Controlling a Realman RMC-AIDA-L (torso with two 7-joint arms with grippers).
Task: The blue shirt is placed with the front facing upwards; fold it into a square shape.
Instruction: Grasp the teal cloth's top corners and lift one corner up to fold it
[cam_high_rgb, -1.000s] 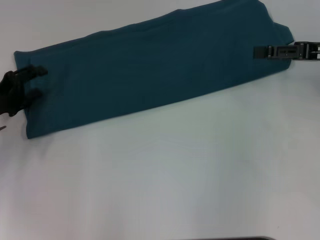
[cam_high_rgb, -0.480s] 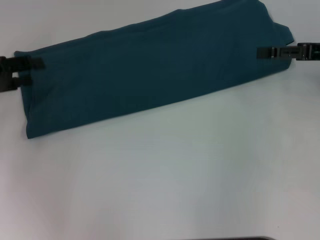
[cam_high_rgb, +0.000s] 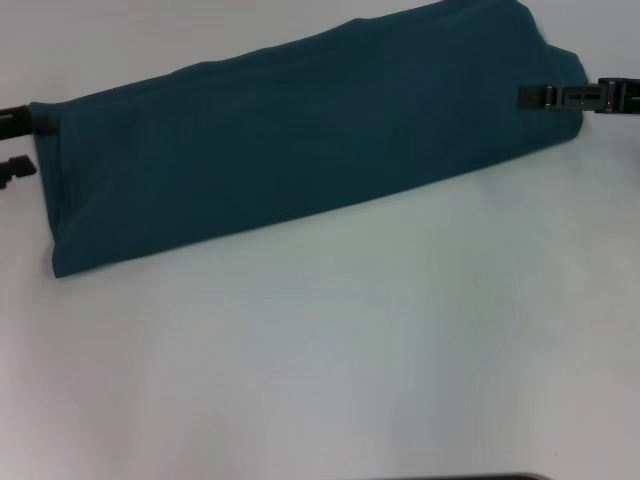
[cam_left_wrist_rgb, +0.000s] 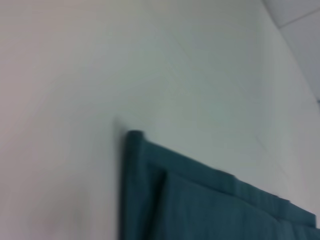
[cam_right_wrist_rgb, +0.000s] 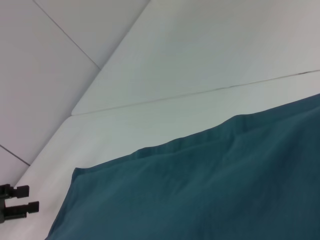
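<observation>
The blue shirt lay folded into a long narrow band on the white table, across the far half of the surface. Its long axis ran from the near left to the far right, so the band slanted: the left end sat nearer the robot, and the right end rose toward the far edge of the head view. The left end was cut off square, with a sharp near corner; the right end was less tidy, with a small flap of cloth poking out past the main band. No lettering showed on the upper face, only plain teal cloth with faint lengthwise creases. In the left wrist view the shirt's corner showed stacked layers, one edge lying just inside another.

The left gripper reached in level from the left edge of the scene, at the far corner of the shirt's left end. Its two dark fingers were spread apart, one at the cloth's corner and the other just clear of the left edge, with nothing pinched between them.

The right gripper came in level from the right, its tip lying over the shirt's right end. Whether its claw was spread or pressed together on the cloth could not be told.
</observation>
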